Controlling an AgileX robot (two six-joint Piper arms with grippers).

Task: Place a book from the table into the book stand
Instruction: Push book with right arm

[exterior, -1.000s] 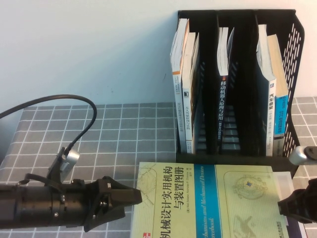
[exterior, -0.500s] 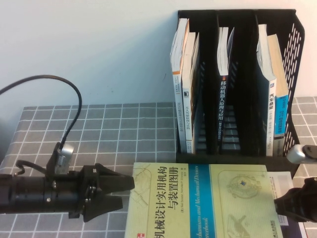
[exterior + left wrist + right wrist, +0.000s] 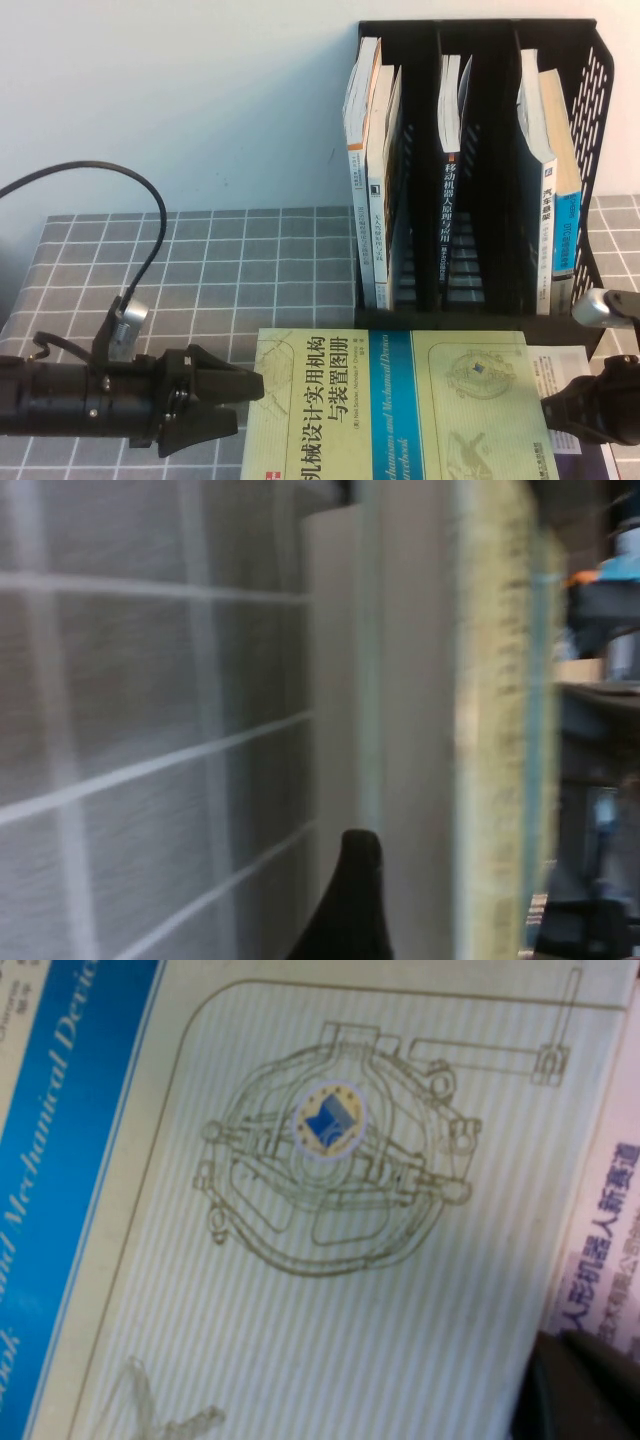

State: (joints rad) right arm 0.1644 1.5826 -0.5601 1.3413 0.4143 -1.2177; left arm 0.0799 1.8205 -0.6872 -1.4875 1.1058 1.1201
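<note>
Pale yellow-green, the book (image 3: 400,405) lies flat on the table (image 3: 250,260) at 6 o'clock from the book stand (image 3: 480,170). At 9 o'clock of it the left gripper (image 3: 225,400) spreads its fingers, tips beside its edge. At 3 o'clock the right gripper (image 3: 560,412) meets the cover; whether it pinches, I cannot tell. Only the right wrist view shows the cover's blue emblem (image 3: 332,1120).

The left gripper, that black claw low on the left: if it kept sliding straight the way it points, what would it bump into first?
The left gripper lies low over the table, open and pointing right. Straight ahead is the near edge of the book, so it would likely meet that first. The right gripper sits at the book's far side.
</note>
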